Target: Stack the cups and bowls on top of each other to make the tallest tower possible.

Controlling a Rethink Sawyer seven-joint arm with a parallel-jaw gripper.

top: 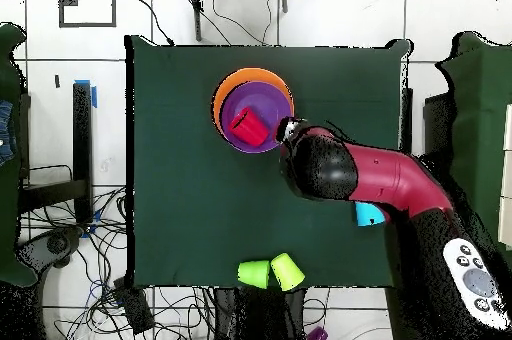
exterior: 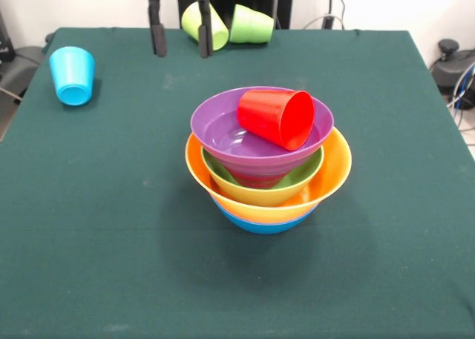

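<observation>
Four bowls show in the tower [exterior: 267, 179] mid-worktop [exterior: 89, 228], purple over green, orange, blue, and you have one red cup [exterior: 278, 116] tipped in its top bowl, while one sky-blue cup [exterior: 72, 74] and two yellow-green cups [exterior: 226, 25] lie well beyond it unstacked, the pincer [exterior: 178, 51] open and empty.

arm [top: 400, 181]: rounded crimson shell, glossy, with black joint sections | lower link: pale grey panel with small round buttons | tool [exterior: 179, 36]: red block on top, two straight dark grey fingers [exterior: 156, 33] hanging below
</observation>
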